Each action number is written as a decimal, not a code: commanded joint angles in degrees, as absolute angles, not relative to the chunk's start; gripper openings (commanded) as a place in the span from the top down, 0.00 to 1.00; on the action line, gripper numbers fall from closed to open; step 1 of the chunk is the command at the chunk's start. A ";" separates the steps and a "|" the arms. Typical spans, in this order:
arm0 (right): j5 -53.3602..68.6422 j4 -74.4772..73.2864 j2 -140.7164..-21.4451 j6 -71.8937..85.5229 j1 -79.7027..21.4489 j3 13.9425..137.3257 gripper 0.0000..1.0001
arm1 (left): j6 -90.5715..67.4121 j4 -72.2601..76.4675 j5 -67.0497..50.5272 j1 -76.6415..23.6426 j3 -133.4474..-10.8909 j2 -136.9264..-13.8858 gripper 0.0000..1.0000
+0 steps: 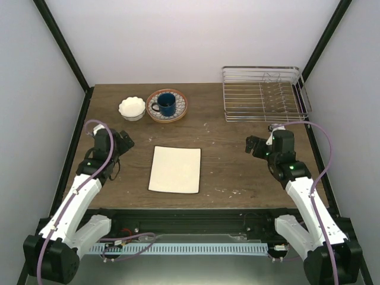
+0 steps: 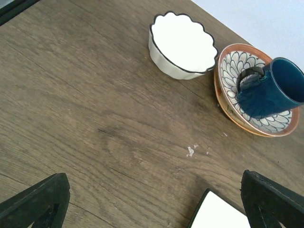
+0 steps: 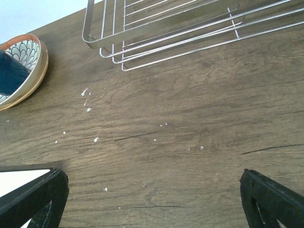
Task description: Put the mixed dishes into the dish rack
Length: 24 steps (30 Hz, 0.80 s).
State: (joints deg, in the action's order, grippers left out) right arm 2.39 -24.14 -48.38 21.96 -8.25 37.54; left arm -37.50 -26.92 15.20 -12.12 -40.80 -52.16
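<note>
Nearest, my left hand and right hand both stand open, empty. Between them the cream plate lies, long axis running away from me. Beyond: bowl, mug on patterned plate, handle pointing left; dish rack far right.

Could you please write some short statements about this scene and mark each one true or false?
1. The mug stands on the round plate. True.
2. The bowl is in the rack. False: the rack is empty, and the bowl sits on the table beside the round plate.
3. The left pincer and right pincer are open and hold nothing. True.
4. The cream plate leans against the rack. False: it lies flat on the table between the arms.
</note>
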 commanded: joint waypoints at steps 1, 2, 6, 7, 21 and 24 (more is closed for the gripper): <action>2.51 -25.75 -48.90 22.23 -8.88 40.75 0.00 | -38.76 -27.95 17.57 -12.44 -41.50 -50.39 0.00; 2.40 -25.71 -49.07 22.11 -8.88 40.71 0.00 | -38.55 -27.61 17.31 -12.38 -41.34 -50.37 0.00; 1.91 -26.21 -49.63 21.75 -8.88 41.04 0.00 | -38.09 -27.02 17.07 -12.44 -41.60 -50.62 0.00; 1.74 -26.46 -49.65 21.65 -8.88 41.15 0.00 | -37.47 -26.83 16.81 -12.40 -41.73 -50.68 0.00; -5.89 -30.12 -63.61 13.01 -8.79 54.83 0.00 | -20.57 -23.13 10.62 -12.41 -38.43 -44.90 0.00; -8.90 -30.87 -70.30 10.62 -8.35 61.47 0.00 | -19.84 -23.91 11.61 -12.41 -38.53 -44.46 0.00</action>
State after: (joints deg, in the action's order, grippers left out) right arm -3.18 -28.93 -64.10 15.31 -8.40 53.56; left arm -22.94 -22.81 10.22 -12.34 -37.60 -45.45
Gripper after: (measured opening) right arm 0.998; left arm 0.998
